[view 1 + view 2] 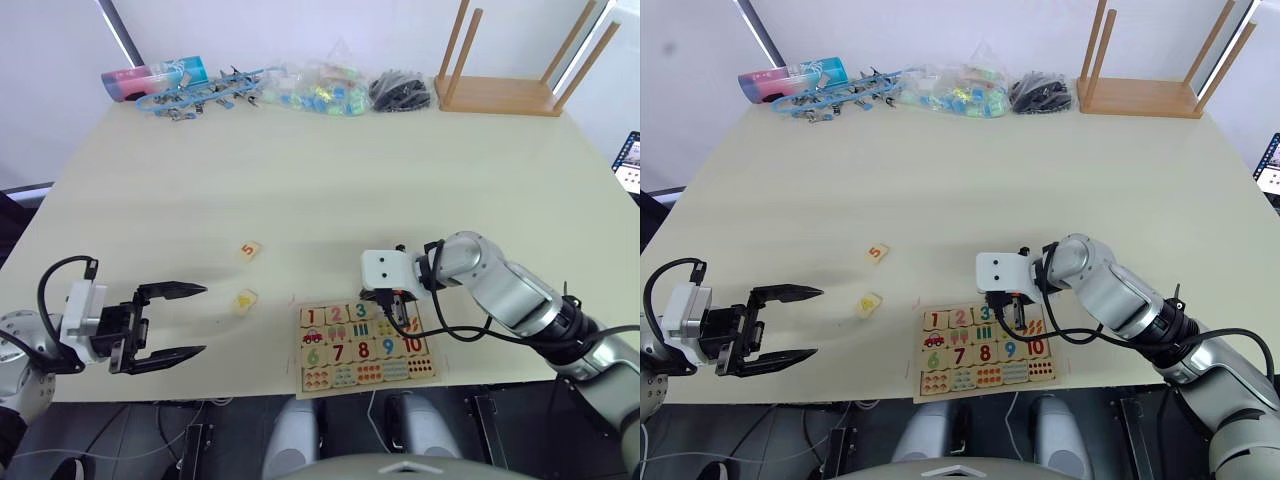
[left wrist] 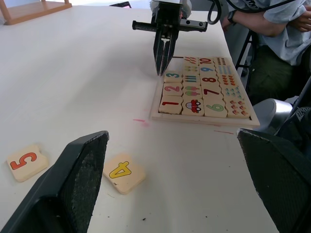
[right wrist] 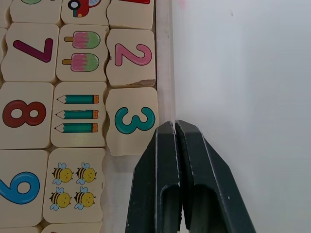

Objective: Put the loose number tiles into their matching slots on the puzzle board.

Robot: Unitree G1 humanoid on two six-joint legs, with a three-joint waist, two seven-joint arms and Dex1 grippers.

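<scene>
3 number tiles, 1, 2 and 3, sit in the top row of the puzzle board (image 1: 368,345) near the worktop's (image 1: 320,180) front edge. The right gripper (image 3: 173,127), jaws pressed together, holds nothing beside the 3 tile (image 3: 133,120). The 4 tile (image 2: 123,172) and 5 tile (image 2: 26,160) lie loose by the left gripper (image 1: 180,320), jaws spread. I think the 4 goes next, into the slot after 3.

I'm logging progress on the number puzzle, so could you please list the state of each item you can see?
Puzzle board: flat on the table, first row partly filled.
Tiles 1, 2, 3: seated in their slots.
Tile 4: loose on the table.
Tile 5: loose on the table.
Left gripper: jaws open, holding nothing.
Right gripper: jaws shut, at the board's edge beside tile 3.
</scene>
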